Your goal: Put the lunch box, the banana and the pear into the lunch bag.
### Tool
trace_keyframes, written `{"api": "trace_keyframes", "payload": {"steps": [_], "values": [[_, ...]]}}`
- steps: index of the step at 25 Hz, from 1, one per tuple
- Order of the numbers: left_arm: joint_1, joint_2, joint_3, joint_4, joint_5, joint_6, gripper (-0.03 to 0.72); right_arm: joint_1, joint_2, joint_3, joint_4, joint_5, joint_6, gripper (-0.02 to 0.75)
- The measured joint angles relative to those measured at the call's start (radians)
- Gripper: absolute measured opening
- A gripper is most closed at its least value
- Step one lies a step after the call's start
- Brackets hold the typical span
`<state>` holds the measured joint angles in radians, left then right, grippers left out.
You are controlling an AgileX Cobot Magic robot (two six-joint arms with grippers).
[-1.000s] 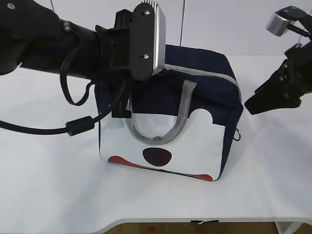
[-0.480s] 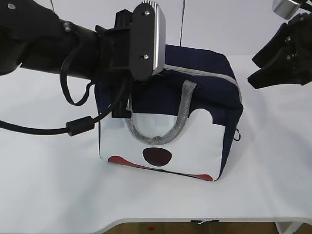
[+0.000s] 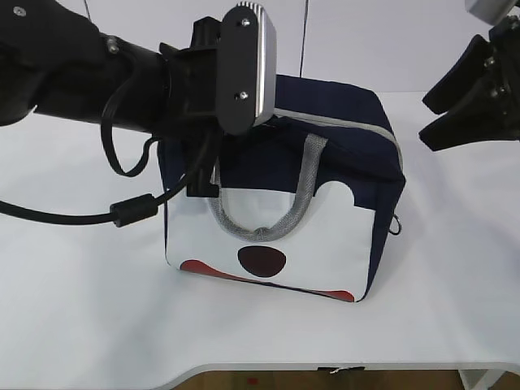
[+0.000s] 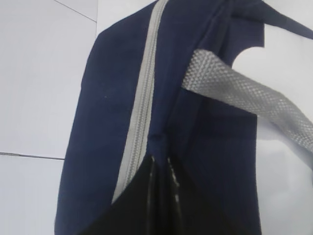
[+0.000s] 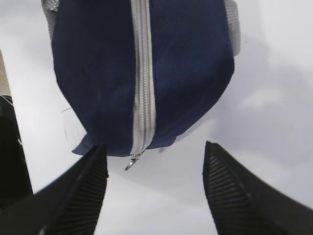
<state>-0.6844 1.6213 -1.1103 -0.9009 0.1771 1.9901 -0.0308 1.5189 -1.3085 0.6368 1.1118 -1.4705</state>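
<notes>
Lunch bag [image 3: 309, 203] stands upright in the middle of the white table [image 3: 81, 309], its white panel with a dark oval and red shapes facing the near edge. One grey handle [image 3: 280, 207] hangs in a loop over that panel. The grey zipper [image 5: 140, 73] runs along the top and appears drawn together along the whole length that shows. A small metal ring [image 5: 131, 162] dangles from the zipper's end, just over the table surface in the right wrist view. The same ring hangs at the bag's right side in the exterior view.

The left arm reaches in from the left, and its wrist camera housing sits above the bag's top left corner. The left gripper [image 4: 161, 193] is down at the top of the bag. Its two dark fingers [image 4: 172, 196] lie close together with only a thin slit between them, their tips right at the navy fabric beside the zipper. Whether they pinch any cloth cannot be told.

The right gripper [image 5: 154, 196] hangs in the air to the right of the bag, well apart from it and above the table. Its ribbed fingers [image 5: 234, 196] are spread wide with nothing between them.

The lunch box, banana and pear do not show in any view.
</notes>
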Motion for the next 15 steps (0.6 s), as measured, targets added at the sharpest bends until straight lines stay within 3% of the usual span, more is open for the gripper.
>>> {"api": "trace_keyframes", "payload": {"steps": [5,11,15], "values": [[0.000,0.000,0.000,0.000,0.000,0.000,0.064,0.000,-0.014,0.000,0.000,0.008,-0.002,0.494],[0.000,0.000,0.000,0.000,0.000,0.000,0.365,0.000,-0.028,0.000,0.000,0.026,-0.002,0.494],[0.000,-0.021,0.000,-0.008,0.000,0.000,0.438,0.000,-0.036,0.000,0.000,0.028,-0.002,0.494]]}}
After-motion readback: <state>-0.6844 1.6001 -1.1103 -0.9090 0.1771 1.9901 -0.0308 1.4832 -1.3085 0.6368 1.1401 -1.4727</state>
